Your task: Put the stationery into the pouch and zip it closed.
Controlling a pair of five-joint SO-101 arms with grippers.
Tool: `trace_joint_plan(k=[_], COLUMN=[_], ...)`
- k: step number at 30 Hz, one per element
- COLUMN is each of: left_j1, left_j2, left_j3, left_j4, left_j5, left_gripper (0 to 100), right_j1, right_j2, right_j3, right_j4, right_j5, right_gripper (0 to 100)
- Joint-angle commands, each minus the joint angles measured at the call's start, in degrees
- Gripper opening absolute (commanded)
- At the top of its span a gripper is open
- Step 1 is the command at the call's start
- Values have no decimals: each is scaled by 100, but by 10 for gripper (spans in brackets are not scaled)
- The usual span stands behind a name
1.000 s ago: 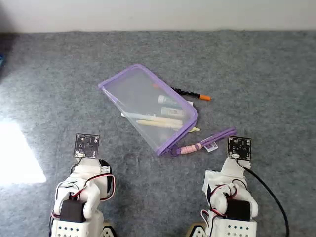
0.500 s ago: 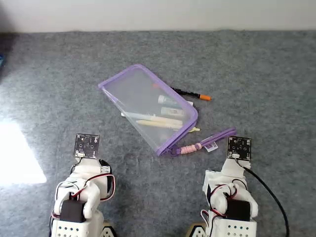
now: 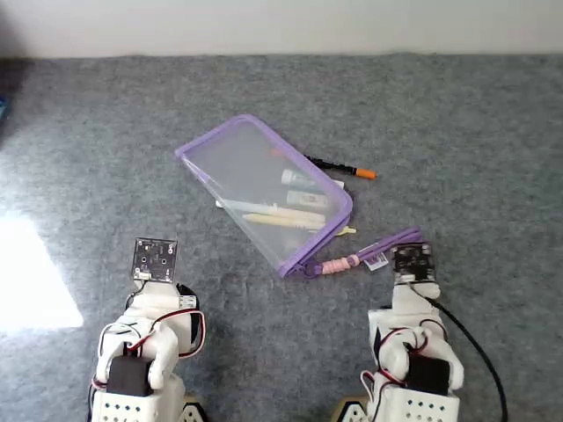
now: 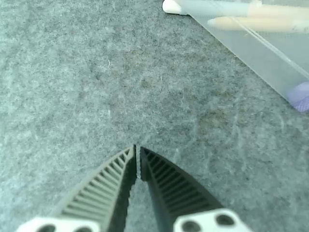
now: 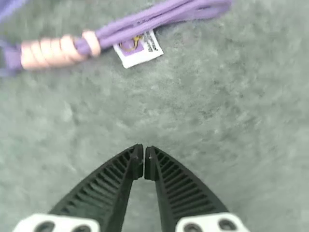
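A clear pouch with purple trim lies slantwise mid-table, holding pens and a tube. A black pen with an orange cap sticks out of its far side. Its purple strap with pink beads and a white tag trails toward the right arm. My left gripper is shut over bare carpet, with the pouch's corner and pen ends ahead of it. My right gripper is shut, just short of the strap and beads.
Grey carpet covers the table up to a pale wall at the back. A bright patch of light falls on the left. Both arm bases stand at the front edge, the left and the right.
The right arm has shifted slightly left and forward toward the strap. The left arm and the pouch have not moved.
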Motion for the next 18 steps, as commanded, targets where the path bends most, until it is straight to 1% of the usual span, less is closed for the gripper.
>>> trace_joint_plan(k=[1,2,3,4,6,7,8,10,12,15,18], left_j1=[-35,-35,-35,-35,-35,-35,-35,-35,-35,-35,-35], left_j2=[-79,-79,-79,-79,-79,-79,-79,-79,-79,-79,-79], left_j3=[-48,-48,-48,-48,-48,-48,-48,-48,-48,-48,-48], left_j4=[35,35,35,35,35,35,35,35,35,35,35], left_j5=[-70,-70,-70,-70,-70,-70,-70,-70,-70,-70,-70], left_gripper=[15,15,15,15,15,15,15,15,15,15,15], right_j1=[558,725,866,945,1033,989,866,356,-57,-585,-1042], right_j2=[-57,-57,-57,-57,-13,4,31,207,567,1543,2879], right_j3=[53,53,35,-53,-369,-589,-818,-1240,-1582,-2163,-2989], right_j4=[-295,-409,-505,-585,-602,-532,-347,-4,-22,-251,-312], right_j5=[2989,3604,3833,3675,3042,2936,2971,2927,2743,2611,2444], right_gripper=[41,36,36,36,41,41,41,41,41,41,41])
